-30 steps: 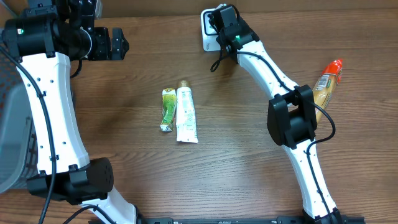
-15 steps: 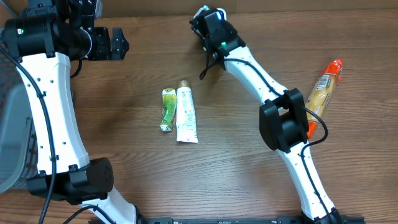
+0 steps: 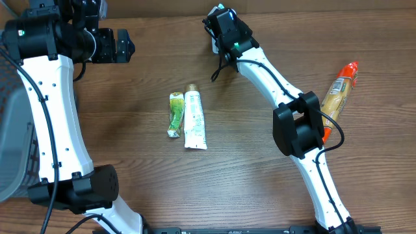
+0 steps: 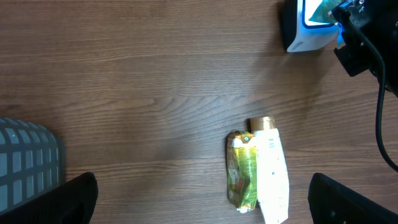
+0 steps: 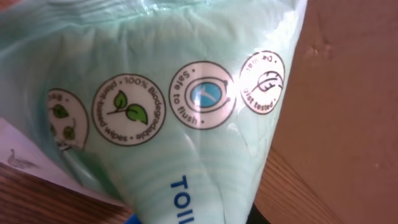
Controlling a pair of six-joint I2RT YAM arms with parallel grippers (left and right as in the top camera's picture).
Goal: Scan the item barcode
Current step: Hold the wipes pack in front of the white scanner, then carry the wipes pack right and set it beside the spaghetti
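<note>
At the desk's far edge, the pale green pack (image 5: 186, 137) bears round printed seals. Right gripper (image 3: 218, 18) clamps it, arm outstretched; left gripper (image 3: 114, 45) gapes.

Holds left claw (image 3: 119, 45) wide apart, high over far-left table (image 3: 227, 195). Reaches right arm (image 3: 273, 73) to far edge, pack (image 5: 186, 155) pinched in right claw (image 3: 219, 25).

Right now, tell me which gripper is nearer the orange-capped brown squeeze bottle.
Right. The right gripper, holding a green plastic wipes packet, is beyond and left of the orange-capped brown squeeze bottle; the left gripper sits much farther left.
</note>
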